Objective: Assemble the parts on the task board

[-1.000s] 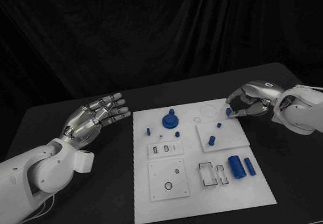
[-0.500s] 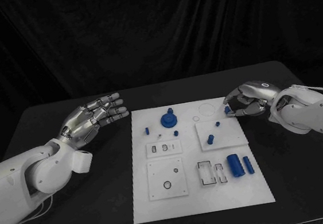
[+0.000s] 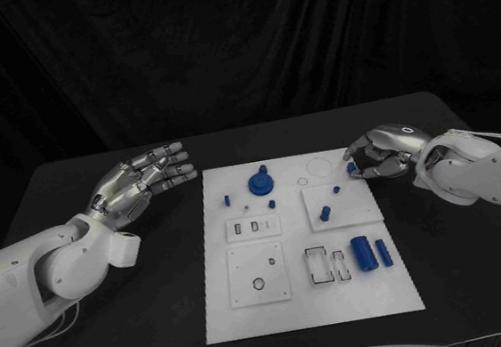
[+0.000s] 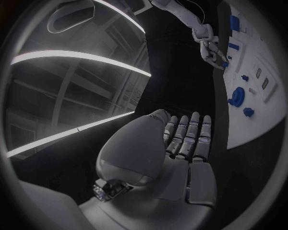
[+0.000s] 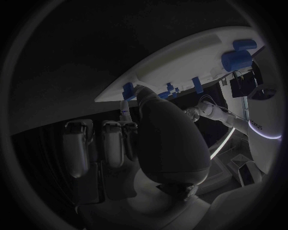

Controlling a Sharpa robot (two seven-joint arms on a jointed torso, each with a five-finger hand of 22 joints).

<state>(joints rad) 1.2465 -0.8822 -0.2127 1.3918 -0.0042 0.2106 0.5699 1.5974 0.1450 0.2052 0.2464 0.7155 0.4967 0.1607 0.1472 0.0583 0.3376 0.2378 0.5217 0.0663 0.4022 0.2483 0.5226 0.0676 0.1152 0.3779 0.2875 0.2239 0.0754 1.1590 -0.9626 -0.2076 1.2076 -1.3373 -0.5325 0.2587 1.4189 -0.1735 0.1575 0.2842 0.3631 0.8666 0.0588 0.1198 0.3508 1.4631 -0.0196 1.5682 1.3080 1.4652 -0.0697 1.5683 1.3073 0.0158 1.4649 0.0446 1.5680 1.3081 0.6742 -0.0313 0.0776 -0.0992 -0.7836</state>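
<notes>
The white rectangular task board (image 3: 312,307) lies in the middle of the black table (image 3: 110,341). The left hand (image 3: 138,185) is to the left of its far corner, apart from it. The right hand (image 3: 377,155) is at its far right edge, beside a small blue peg (image 3: 353,169). A large blue cylinder (image 3: 363,255) lies on the near right part, a round blue knob part (image 3: 261,183) on the far part.

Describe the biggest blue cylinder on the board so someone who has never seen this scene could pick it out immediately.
Start at the white task board in the middle of the black table, and go to its near right part. The cylinder lies there beside a rectangular cut-out. It is thicker than the slimmer blue piece lying alongside it.
</notes>
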